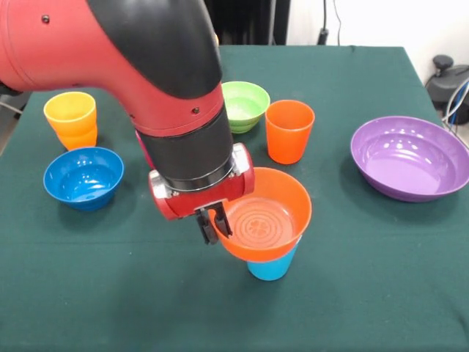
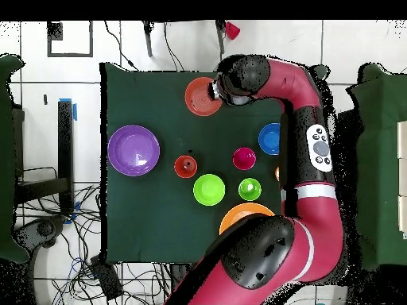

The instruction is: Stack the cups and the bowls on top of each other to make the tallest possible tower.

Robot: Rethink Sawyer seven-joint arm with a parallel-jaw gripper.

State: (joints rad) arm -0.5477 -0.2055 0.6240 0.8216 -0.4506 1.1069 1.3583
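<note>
An orange bowl rests on an upright light blue cup near the table's front, forming a two-piece tower. My gripper is shut on the bowl's left rim, with one finger inside and one outside. In the overhead view the gripper is at the orange bowl's edge. An orange cup, a light green bowl, a purple bowl, a blue bowl and a yellow-orange cup on an orange cup stand around.
The overhead view also shows a magenta cup, a green cup and a large yellow-orange bowl partly under the arm. The arm hides these in the front view. The green cloth ends at the table edges.
</note>
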